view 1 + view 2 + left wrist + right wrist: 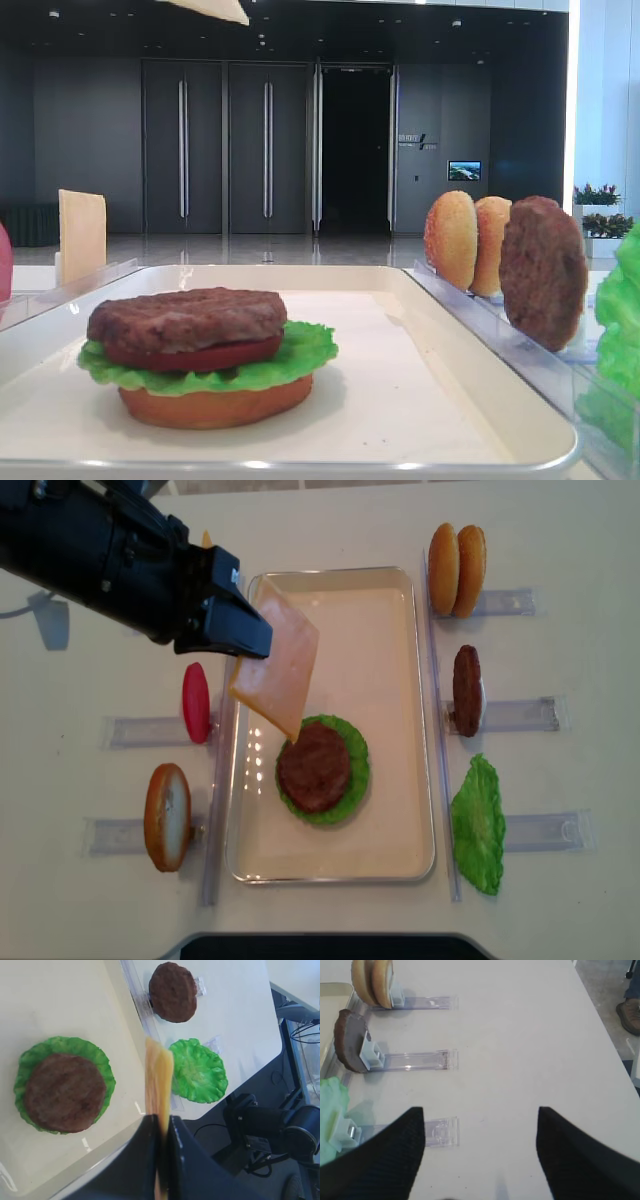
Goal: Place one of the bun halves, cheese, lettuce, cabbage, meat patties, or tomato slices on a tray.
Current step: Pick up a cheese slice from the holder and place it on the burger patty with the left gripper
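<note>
The cheese slice (278,665) hangs over the tray (400,630), pinched by one edge so it droops clear above the stacked meat patty (314,765), lettuce (352,785), tomato and bun half. The left gripper (245,635) is clamped on it, probably carrying it toward the patty. The right gripper (480,1145) waits with jaws spread over bare table by the clear racks (415,1060), holding nothing.
</note>
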Tool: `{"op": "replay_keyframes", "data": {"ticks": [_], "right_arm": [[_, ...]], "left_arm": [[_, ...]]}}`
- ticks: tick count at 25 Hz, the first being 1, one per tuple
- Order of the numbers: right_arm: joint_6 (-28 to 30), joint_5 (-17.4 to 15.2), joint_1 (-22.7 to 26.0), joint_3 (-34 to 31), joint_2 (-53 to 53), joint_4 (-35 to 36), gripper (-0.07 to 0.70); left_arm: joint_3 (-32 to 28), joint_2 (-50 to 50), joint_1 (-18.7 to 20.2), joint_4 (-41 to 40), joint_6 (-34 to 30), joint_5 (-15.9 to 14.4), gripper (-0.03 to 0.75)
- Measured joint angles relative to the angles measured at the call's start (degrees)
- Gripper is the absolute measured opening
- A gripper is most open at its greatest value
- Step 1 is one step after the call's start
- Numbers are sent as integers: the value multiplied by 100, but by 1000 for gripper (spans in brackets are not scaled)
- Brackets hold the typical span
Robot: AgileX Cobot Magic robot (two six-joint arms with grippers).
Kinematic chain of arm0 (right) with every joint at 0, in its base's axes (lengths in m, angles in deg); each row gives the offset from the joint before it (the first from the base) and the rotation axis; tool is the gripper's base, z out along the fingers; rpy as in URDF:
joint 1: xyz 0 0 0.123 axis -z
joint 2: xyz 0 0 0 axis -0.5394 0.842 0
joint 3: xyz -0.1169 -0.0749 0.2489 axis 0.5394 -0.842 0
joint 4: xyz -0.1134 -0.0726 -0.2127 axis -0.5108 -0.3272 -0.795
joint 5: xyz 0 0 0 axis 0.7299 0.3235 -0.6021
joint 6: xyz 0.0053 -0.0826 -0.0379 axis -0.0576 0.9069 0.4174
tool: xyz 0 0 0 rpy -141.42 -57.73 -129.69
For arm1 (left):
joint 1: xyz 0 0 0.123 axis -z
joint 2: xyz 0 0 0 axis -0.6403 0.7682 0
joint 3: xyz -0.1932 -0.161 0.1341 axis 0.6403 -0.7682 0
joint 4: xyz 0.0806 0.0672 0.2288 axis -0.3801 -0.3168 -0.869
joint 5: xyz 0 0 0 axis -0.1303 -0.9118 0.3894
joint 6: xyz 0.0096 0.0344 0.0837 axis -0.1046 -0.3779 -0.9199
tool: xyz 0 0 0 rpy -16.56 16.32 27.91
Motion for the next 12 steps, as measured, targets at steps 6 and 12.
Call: {"op": "replay_keyframes", "data": {"ticks": [6,12], "right_arm": [[0,0,0,0,0,0,482],[0,0,0,0,0,0,482]], "left_arm": [[-213,0,0,110,-13,172,22],[-783,0,0,396,-262,584,22]]}}
